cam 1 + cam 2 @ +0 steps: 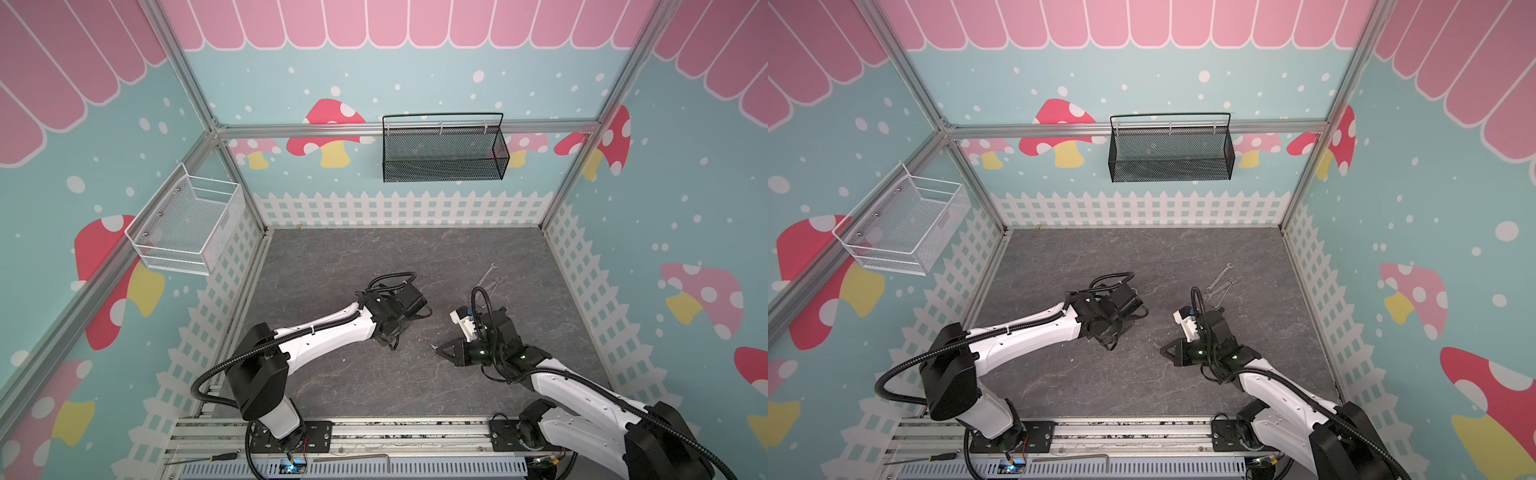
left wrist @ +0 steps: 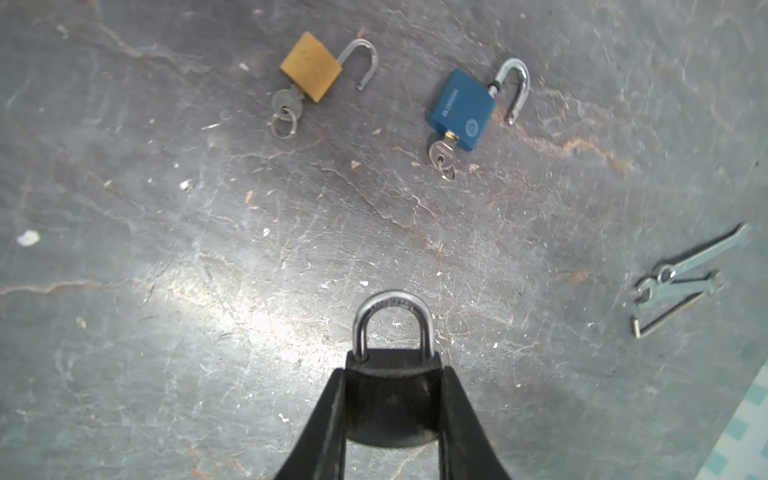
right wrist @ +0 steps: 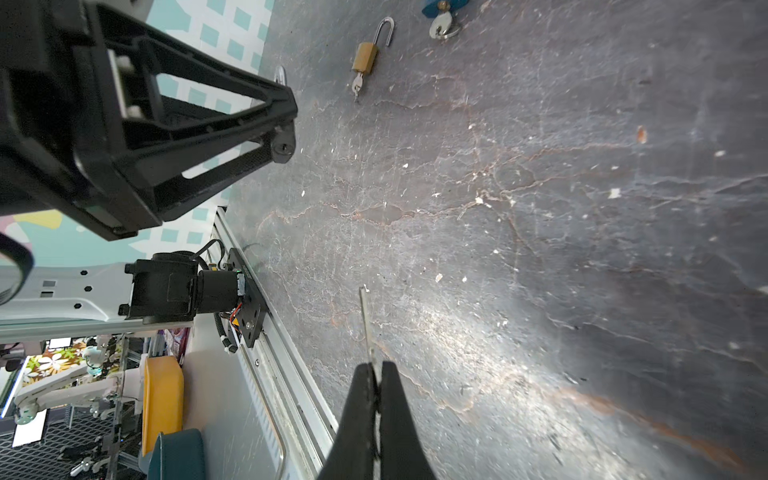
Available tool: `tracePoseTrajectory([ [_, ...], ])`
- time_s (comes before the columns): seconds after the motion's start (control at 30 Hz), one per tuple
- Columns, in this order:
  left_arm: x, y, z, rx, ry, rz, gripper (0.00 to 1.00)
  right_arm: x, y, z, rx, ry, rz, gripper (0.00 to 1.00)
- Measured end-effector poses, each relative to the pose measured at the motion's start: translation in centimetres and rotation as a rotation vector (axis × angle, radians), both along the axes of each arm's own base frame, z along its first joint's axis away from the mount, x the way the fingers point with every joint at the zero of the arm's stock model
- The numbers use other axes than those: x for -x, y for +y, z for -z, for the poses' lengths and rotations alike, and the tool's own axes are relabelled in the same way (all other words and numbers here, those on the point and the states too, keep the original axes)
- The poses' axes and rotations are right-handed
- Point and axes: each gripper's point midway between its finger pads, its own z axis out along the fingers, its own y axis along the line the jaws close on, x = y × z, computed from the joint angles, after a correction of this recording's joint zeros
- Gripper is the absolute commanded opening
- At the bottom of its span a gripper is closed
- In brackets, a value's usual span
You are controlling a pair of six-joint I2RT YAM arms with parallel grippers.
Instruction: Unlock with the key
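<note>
Left end effector clamps black padlock by its body, shackle shut, above mid-worktop. Right end effector pinches key, blade out, short of keyhole. Brass padlock and blue padlock lie open, keys in. Insertion and turn left to do.

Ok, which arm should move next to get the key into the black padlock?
Right. The right gripper is shut on the key, blade out front, while the left gripper just holds the black padlock, its shackle closed.
</note>
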Motion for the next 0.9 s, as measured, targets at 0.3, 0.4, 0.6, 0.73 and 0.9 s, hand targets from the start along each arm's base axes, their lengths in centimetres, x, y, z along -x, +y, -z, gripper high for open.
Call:
tracePoseTrajectory([
  [0.3, 0.9, 0.0, 1.6, 0.026, 0.080, -0.050, 0.00, 0.0, 2.9, 0.0, -0.042, 0.046, 0.055, 0.00],
  [0.4, 1.2, -0.1, 2.6, 0.014, 0.116, -0.033, 0.00, -0.6, 3.3, -0.8, -0.075, 0.031, 0.092, 0.00],
  [0.6, 1.6, -0.5, 3.6, 0.003, 0.164, -0.002, 0.00, -1.4, 3.8, -0.7, -0.094, 0.072, 0.159, 0.00],
  [0.73, 1.4, -0.9, 3.4, 0.016, 0.175, 0.009, 0.00, -1.4, 4.7, -0.5, -0.097, 0.110, 0.176, 0.00],
  [0.9, 1.1, -0.6, 3.4, 0.018, 0.177, 0.008, 0.00, -0.7, 5.7, -0.4, -0.114, 0.150, 0.186, 0.00],
])
